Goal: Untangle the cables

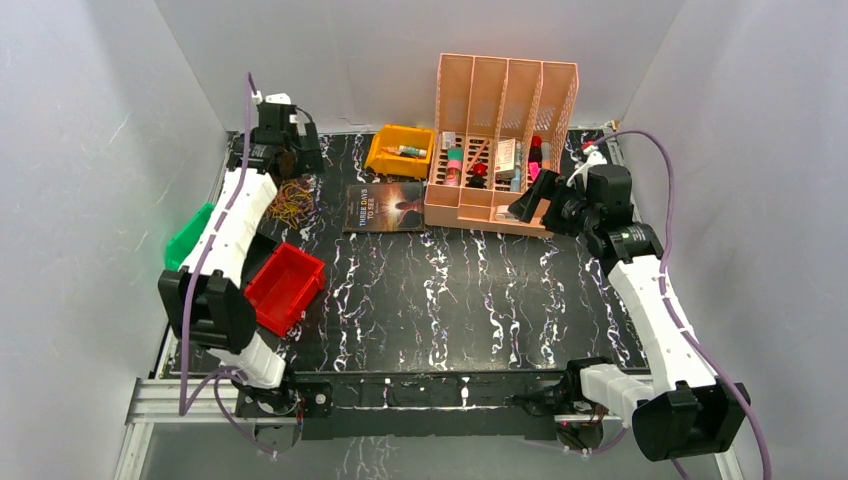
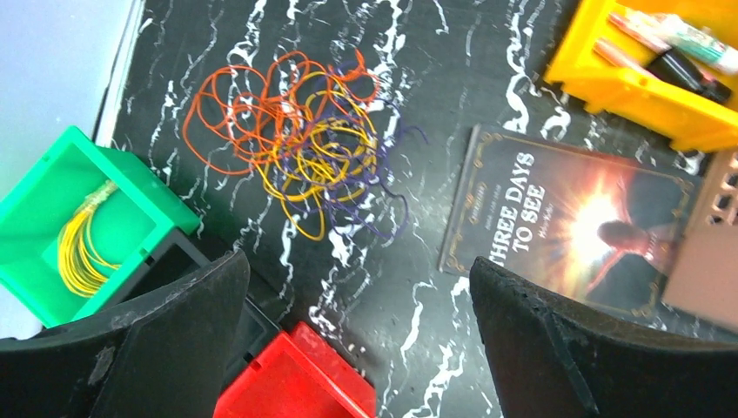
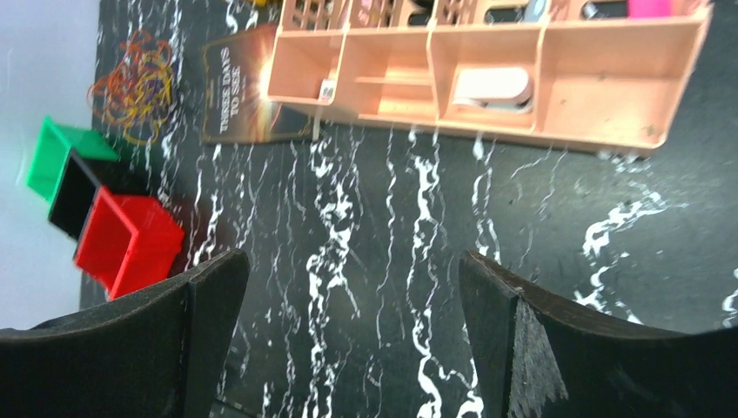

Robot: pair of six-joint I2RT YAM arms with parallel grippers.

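While near cables [image 2: 305, 148] — left gripper [image 2: 355, 287] agape

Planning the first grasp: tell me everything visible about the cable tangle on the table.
The cables form one flat, loose tangle of hair-thin wire loops: orange mostly on the wall side, yellow in the middle, dark purple toward the book, all interlaced. It lies on the black marbled table, between the green bin and the book, touching neither. Nothing grips it; the left gripper hangs apart, jaws open.

Orange, yellow, purple cables [image 2: 306, 150] on black white-veined table [image 2: 418, 331]
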